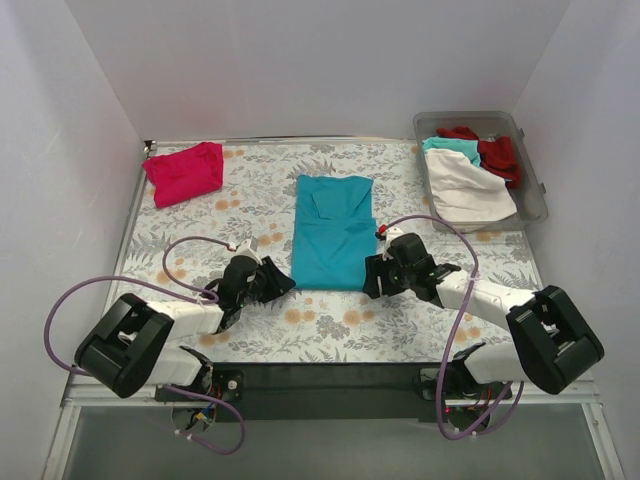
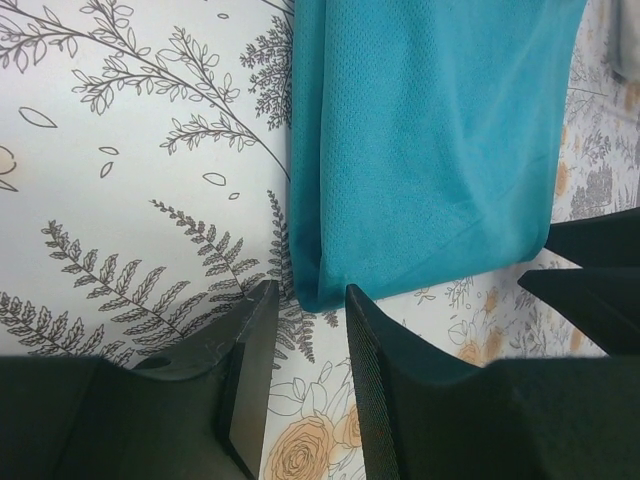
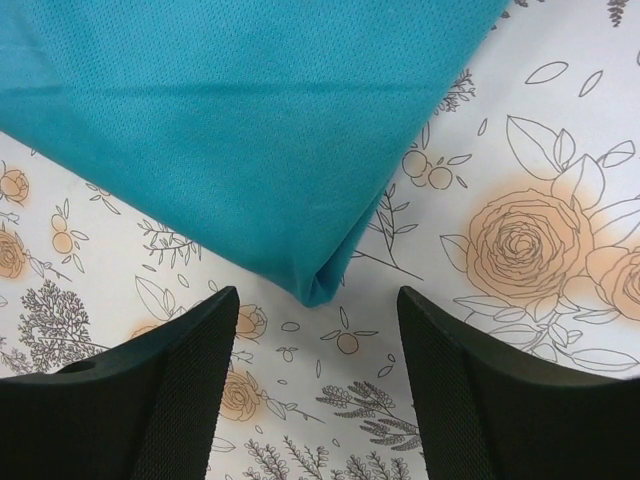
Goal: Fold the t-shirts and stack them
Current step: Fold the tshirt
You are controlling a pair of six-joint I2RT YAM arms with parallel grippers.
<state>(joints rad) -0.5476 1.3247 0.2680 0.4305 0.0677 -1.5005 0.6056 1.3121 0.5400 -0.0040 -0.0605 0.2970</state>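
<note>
A teal t-shirt (image 1: 333, 230) lies folded lengthwise in a long strip at mid table. My left gripper (image 1: 277, 283) is open just off its near left corner; that corner (image 2: 318, 292) sits right at the tips of my fingers. My right gripper (image 1: 372, 280) is open wide just off the near right corner (image 3: 322, 288), which lies between and ahead of the fingers. A magenta-pink t-shirt (image 1: 185, 172) lies folded at the far left. White (image 1: 468, 190), teal (image 1: 452, 147) and red (image 1: 496, 152) shirts lie in a bin.
A clear plastic bin (image 1: 535, 185) stands at the far right corner. White walls enclose the floral tablecloth (image 1: 220, 225) on three sides. Purple cables loop beside both arms.
</note>
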